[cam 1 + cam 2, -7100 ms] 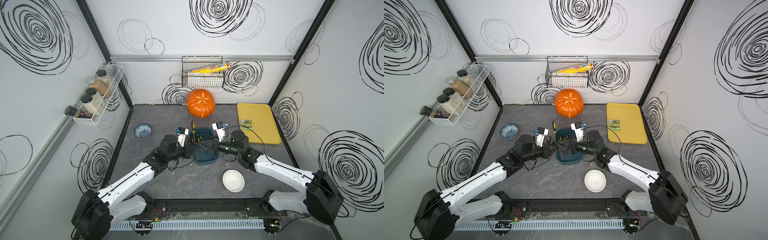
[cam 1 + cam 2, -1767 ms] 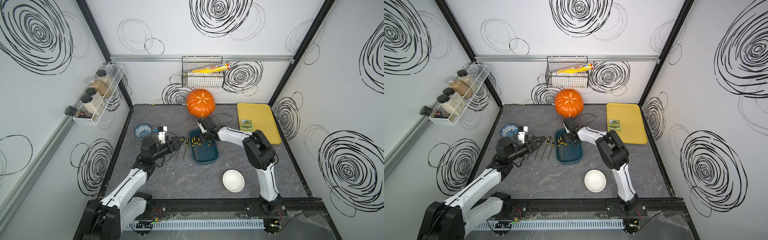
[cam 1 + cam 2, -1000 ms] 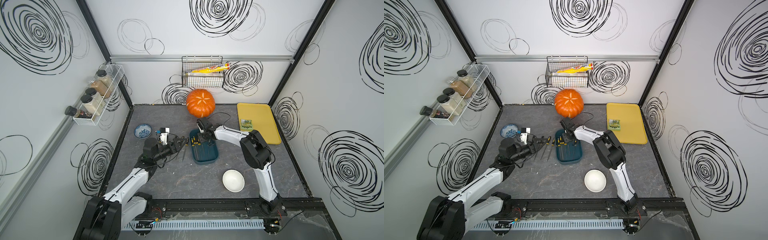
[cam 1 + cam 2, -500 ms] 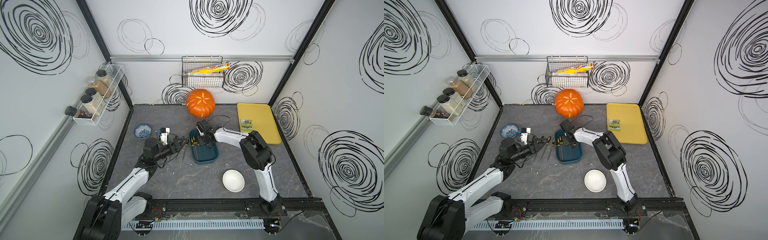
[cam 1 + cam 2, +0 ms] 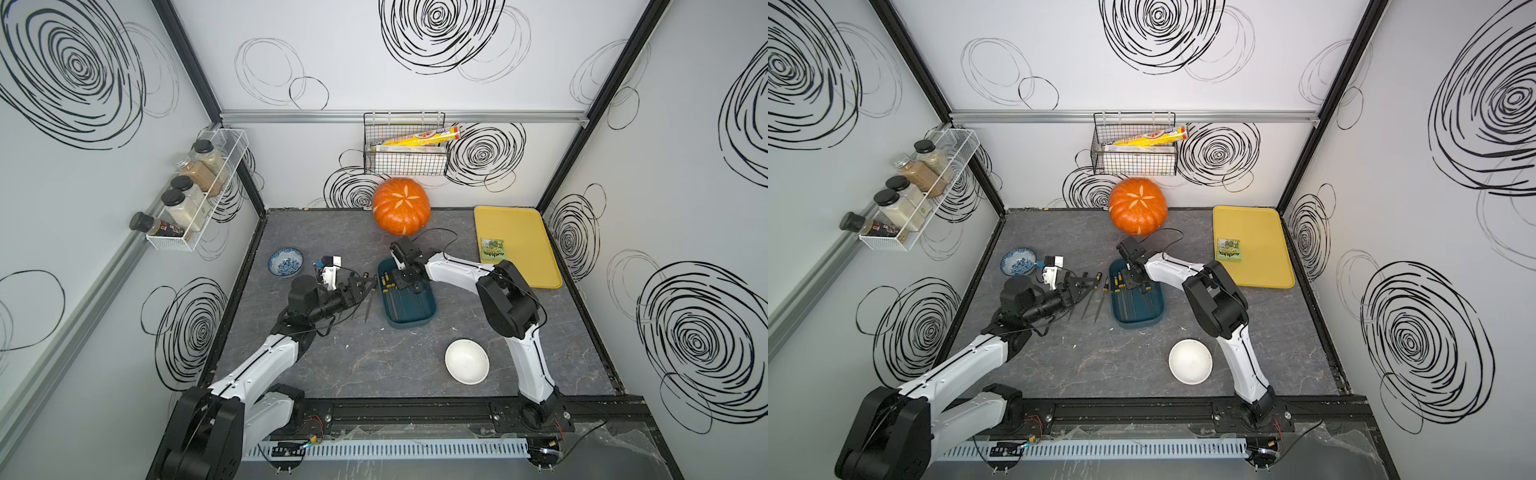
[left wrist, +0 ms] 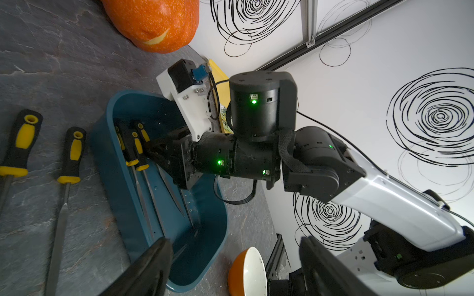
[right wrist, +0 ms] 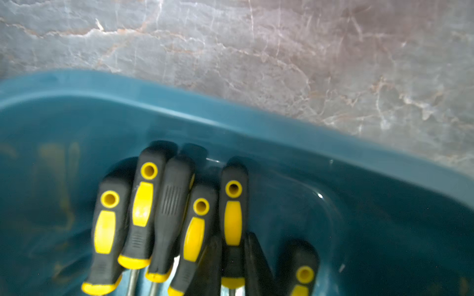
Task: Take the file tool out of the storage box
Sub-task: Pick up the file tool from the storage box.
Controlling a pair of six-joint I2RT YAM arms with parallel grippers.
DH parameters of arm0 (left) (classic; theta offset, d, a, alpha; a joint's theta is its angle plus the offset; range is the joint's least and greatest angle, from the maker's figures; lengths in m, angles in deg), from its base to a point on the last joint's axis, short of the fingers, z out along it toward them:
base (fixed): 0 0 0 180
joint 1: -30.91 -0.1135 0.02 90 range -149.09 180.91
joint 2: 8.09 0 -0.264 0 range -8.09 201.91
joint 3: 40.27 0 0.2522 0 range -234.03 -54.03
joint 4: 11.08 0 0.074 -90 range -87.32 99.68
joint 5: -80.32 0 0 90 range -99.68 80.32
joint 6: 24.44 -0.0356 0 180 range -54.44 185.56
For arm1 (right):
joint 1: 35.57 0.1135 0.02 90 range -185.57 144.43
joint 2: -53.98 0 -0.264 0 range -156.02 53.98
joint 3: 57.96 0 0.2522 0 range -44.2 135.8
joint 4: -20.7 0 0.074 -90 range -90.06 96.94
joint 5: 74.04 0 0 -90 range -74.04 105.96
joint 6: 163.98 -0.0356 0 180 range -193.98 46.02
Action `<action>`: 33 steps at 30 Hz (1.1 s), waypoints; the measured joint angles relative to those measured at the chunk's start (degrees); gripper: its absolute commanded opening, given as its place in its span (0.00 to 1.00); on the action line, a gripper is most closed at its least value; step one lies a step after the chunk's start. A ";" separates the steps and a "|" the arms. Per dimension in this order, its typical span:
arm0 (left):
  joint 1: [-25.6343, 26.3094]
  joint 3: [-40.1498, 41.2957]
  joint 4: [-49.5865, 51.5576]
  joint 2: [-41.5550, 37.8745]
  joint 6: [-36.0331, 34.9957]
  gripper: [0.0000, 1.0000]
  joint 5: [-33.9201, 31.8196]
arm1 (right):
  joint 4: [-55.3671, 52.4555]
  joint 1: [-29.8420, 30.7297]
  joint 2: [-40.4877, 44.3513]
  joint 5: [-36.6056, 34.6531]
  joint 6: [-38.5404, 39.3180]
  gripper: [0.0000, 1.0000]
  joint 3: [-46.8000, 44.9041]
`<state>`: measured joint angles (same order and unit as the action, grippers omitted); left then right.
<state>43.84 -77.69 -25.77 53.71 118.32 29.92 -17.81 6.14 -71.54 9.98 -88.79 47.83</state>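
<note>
White walls (image 5: 353, 50) with black swirls, grey marbled floor (image 5: 374, 365), wire basket (image 5: 405, 166) at twelve o'clock, spice rack (image 5: 172, 244) at ten o'clock

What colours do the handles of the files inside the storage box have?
Black with yellow inlays and yellow collars; the right wrist view shows the handles best.

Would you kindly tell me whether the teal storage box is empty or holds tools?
Not empty: the storage box holds several file tools, black-and-yellow handles bunched at one end, as the right wrist view shows.
</note>
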 measured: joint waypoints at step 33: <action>16.09 -5.11 1.66 8.46 -9.44 0.73 -4.07 | 33.35 0.07 45.46 21.81 -10.56 0.04 -36.17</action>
<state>59.93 -82.81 -24.11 62.16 108.87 25.85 15.54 6.21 -26.08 31.79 -99.34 11.66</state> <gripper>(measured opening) 0.740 0.151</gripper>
